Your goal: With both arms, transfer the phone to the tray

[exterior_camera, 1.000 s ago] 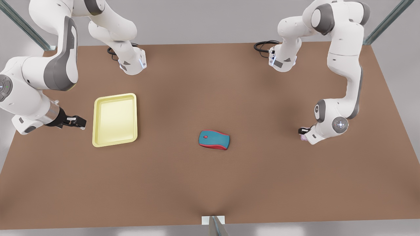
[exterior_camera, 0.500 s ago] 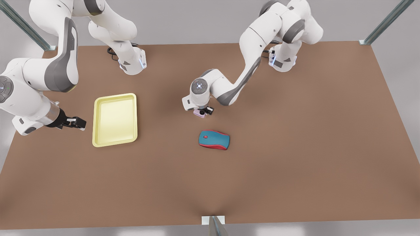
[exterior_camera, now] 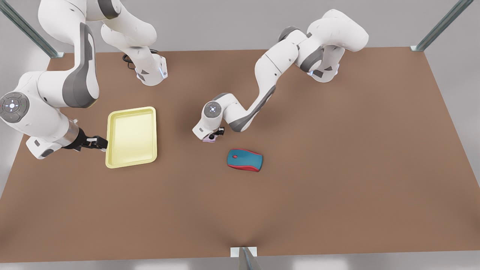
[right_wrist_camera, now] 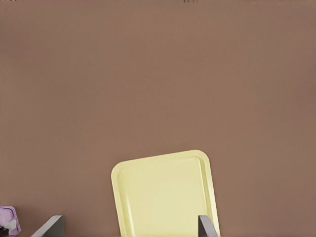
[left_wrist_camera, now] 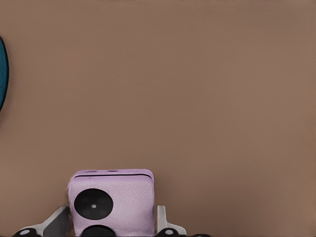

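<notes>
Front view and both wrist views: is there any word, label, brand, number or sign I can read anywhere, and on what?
None can be read.
Pale lilac squarish phone, clamped in the left gripper: two black circles, no lettering.
Pale yellow rectangular tray, with the open right gripper at its edge: plain.
Teal-and-red computer mouse: no print visible.
Brown table: bare of marks.

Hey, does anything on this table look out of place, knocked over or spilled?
Nothing stands out. The tray lies flat and empty, the mouse sits upright, and the phone is clamped squarely in the left gripper between them. The right gripper, jaws open, sits at the tray's outer edge.
</notes>
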You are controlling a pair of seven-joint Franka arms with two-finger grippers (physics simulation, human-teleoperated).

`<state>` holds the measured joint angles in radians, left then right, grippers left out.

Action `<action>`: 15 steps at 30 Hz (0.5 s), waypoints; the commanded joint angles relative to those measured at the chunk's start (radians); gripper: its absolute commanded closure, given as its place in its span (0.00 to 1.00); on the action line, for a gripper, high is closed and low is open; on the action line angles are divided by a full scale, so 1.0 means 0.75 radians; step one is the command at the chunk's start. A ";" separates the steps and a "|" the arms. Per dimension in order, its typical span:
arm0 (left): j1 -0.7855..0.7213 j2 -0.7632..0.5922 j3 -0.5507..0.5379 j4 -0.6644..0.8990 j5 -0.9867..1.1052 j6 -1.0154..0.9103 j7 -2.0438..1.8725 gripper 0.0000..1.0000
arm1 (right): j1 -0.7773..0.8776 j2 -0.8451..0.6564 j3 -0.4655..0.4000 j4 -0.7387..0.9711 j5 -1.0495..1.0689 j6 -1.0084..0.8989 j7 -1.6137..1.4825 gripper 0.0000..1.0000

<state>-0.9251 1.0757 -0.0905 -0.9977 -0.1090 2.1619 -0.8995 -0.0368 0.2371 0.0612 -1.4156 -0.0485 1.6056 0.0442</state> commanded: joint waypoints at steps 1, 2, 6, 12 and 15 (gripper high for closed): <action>0.000 -0.005 0.000 -0.003 0.002 0.071 -0.459 0.00 | 0.002 -0.001 0.000 -0.002 0.001 0.013 -0.006 0.00; 0.008 -0.019 0.000 -0.011 0.002 0.067 -0.461 0.00 | 0.004 0.001 0.000 -0.002 0.001 0.017 -0.006 0.00; 0.523 -0.567 0.043 -0.009 0.010 -0.976 0.227 0.00 | 0.088 0.017 0.002 -0.035 -0.001 0.033 -0.006 0.00; 0.990 -1.240 0.143 -0.662 0.217 -1.025 1.363 0.00 | 0.452 0.117 0.002 -0.127 -0.011 0.132 0.454 0.00; 0.974 -1.215 0.137 -0.597 0.246 -1.170 1.340 0.00 | 0.542 0.173 0.004 -0.193 0.003 0.170 0.624 0.00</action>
<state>-0.1779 0.1716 0.0037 -1.4385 0.0409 1.4524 -0.5747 0.3669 0.3608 0.0689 -1.5552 -0.0511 1.6896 0.1673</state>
